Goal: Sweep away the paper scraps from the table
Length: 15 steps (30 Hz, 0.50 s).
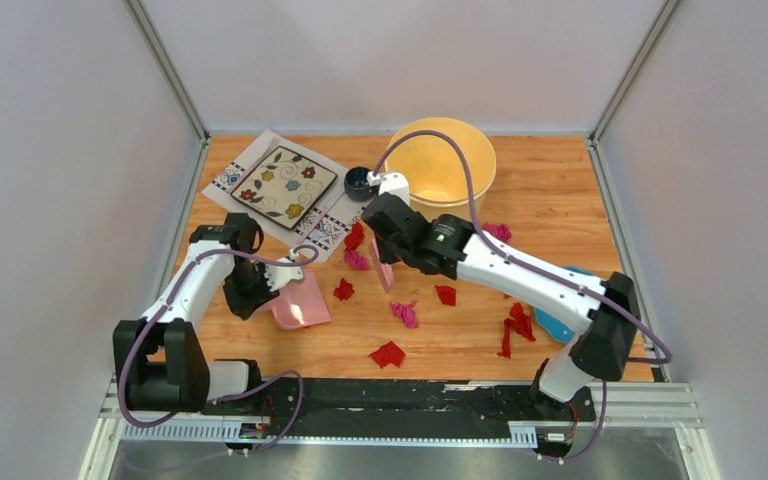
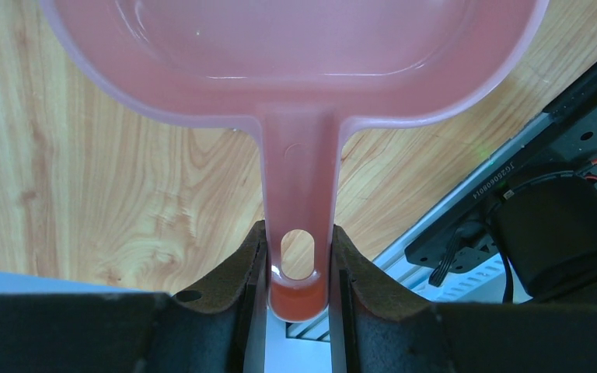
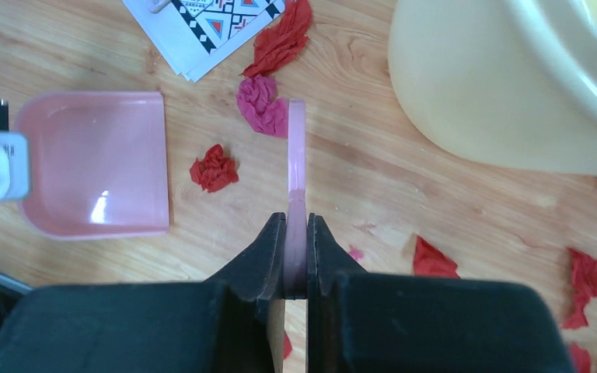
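On the wood-grain desk, sweeping looks barely begun: the pink dustpan is empty, pinched by its handle in the left hand, while the right hand is clamped on the pink brush, its tip beside a magenta bit. The paper scraps lie scattered from the placemat across to the right. Next, I'd say, the brush must drag the nearest bits left into the pan. Pale walls enclose three sides; a yellow bowl stands behind.

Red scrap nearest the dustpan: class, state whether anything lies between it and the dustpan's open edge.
Nothing visible does. Only bare table separates the red scrap from the dustpan; the brush stands on the scrap's other side.
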Available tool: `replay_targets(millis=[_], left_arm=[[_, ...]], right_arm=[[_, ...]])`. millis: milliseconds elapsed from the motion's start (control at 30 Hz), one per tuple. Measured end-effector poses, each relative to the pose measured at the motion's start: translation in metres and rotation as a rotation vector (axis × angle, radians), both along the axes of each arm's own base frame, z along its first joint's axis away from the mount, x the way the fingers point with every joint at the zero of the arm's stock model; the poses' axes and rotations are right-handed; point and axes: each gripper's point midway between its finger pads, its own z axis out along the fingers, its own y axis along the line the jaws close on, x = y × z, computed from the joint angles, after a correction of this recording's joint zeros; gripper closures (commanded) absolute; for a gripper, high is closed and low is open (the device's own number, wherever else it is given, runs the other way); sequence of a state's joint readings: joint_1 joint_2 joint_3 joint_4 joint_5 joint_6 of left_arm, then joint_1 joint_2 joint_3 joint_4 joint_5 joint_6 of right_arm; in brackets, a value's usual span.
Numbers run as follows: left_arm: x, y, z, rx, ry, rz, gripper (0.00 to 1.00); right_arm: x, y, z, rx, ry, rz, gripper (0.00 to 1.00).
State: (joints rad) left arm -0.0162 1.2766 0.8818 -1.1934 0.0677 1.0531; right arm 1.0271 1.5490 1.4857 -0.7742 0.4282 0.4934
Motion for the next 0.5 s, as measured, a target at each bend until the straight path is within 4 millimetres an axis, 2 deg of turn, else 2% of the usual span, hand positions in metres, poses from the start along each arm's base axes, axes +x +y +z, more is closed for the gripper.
replay_targets(millis=[167,333,500], left_arm=[[-0.003,-0.006,-0.005,0.003,0.029,-0.016,1.0],[-0.002,-0.009,-0.009,0.0,0.047,-0.009,1.0],[-0.001,-0.014,-0.013,-0.01,0.058,-0.004,1.0]], right_arm=[[0.014,0.025,-0.029,-0.058,0.03,0.013,1.0],[0.009,0.043,-0.057,-0.085,0.096,0.062,1.0],[-0.006,0.082,-0.053,0.021,0.153,0.16,1.0]])
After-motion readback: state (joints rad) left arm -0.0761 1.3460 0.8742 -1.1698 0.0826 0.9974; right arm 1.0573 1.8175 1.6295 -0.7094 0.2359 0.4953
